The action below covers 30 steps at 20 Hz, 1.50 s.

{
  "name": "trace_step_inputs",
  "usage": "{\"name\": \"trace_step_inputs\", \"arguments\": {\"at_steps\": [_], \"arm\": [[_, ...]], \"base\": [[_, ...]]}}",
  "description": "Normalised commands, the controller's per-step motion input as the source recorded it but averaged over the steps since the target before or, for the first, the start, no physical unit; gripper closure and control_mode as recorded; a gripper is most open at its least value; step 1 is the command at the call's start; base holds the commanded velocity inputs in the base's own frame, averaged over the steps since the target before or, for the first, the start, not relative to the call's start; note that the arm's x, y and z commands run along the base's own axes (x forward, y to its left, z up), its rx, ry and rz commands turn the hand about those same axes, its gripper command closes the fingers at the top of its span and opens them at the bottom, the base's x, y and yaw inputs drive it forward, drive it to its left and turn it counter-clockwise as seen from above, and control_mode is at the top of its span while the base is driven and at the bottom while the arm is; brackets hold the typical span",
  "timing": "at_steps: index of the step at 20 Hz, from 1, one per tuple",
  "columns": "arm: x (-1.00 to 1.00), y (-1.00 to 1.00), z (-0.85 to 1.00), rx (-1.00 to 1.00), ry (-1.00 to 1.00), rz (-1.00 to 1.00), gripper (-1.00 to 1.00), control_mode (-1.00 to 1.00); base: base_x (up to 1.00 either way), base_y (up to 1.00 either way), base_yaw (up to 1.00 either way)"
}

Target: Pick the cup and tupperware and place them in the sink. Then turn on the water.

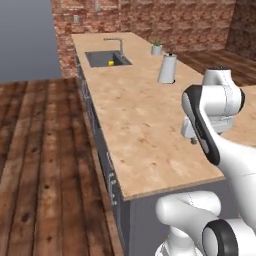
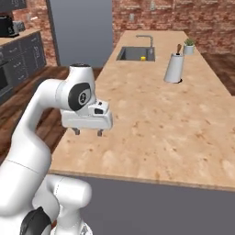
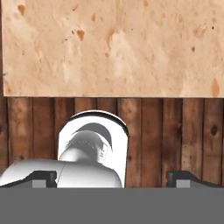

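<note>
Far down the counter lies the dark sink (image 1: 97, 59) (image 2: 128, 54), with its grey faucet (image 1: 118, 42) (image 2: 148, 39) behind it. A small yellow cup (image 1: 110, 63) (image 2: 142, 58) sits inside the basin. The tupperware and the water are out of view. My gripper (image 2: 88, 132) (image 1: 193, 140) (image 3: 113, 177) hangs open over the near end of the counter, close to its floor-side edge, fingers pointing down and nothing between them. It is a long way short of the sink.
A tall white utensil holder (image 1: 167, 69) (image 2: 174, 68) stands on the counter (image 1: 140, 125) (image 2: 160, 119) between me and the sink. A potted plant (image 1: 156, 48) (image 2: 189, 47) sits beyond it. Wooden floor (image 3: 175, 131) lies beside the counter edge.
</note>
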Motion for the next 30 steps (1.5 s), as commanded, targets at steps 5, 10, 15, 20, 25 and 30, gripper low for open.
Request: {"name": "trace_step_inputs", "arguments": {"at_steps": [5, 10, 15, 20, 25, 30], "arm": [[0.0, 0.0, 0.0, 0.0, 0.0, 0.0, -1.0, 1.0], [0.0, 0.0, 0.0, 0.0, 0.0, 0.0, -1.0, 1.0], [0.0, 0.0, 0.0, 0.0, 0.0, 0.0, -1.0, 1.0], [0.0, 0.0, 0.0, 0.0, 0.0, 0.0, -1.0, 1.0], [0.0, 0.0, 0.0, 0.0, 0.0, 0.0, -1.0, 1.0], [0.0, 0.0, 0.0, 0.0, 0.0, 0.0, -1.0, 1.0]], "base": [[-0.16, -1.0, 0.05], [-0.1, -1.0, 0.03], [-0.11, -1.0, 0.0], [-0.01, -1.0, 0.03], [-0.04, -1.0, 0.09], [-0.1, -1.0, 0.08]]}}
